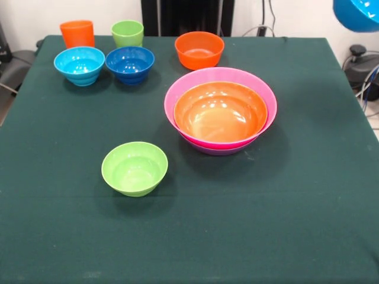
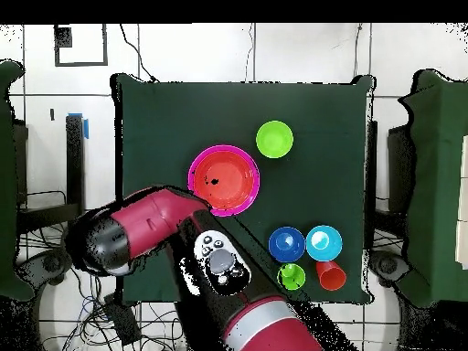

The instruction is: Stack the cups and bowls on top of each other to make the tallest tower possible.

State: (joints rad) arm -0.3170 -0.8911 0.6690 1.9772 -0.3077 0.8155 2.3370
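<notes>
The tower [image 1: 220, 112] stands at mid table: a wide orange bowl nested in a pink bowl, with a purple rim below; from overhead the tower [image 2: 224, 180] shows pink around red-orange. A big blue bowl [image 1: 358, 15] hangs in the air beyond the table's right corner. My gripper [image 2: 99, 243] shows only from above, as the arm's dark end past the table's left edge. A lime-green bowl [image 1: 134, 168] sits alone. At the back stand the orange cup [image 1: 77, 34], green cup [image 1: 127, 33], light-blue bowl [image 1: 79, 65], dark-blue bowl [image 1: 129, 64] and small orange bowl [image 1: 199, 49].
The red arm [image 2: 155, 224] crosses the table corner beside the tower in the overhead view and hides the small orange bowl there. A dark green cloth [image 1: 296, 207] covers the table. Cables and gear lie off the right edge.
</notes>
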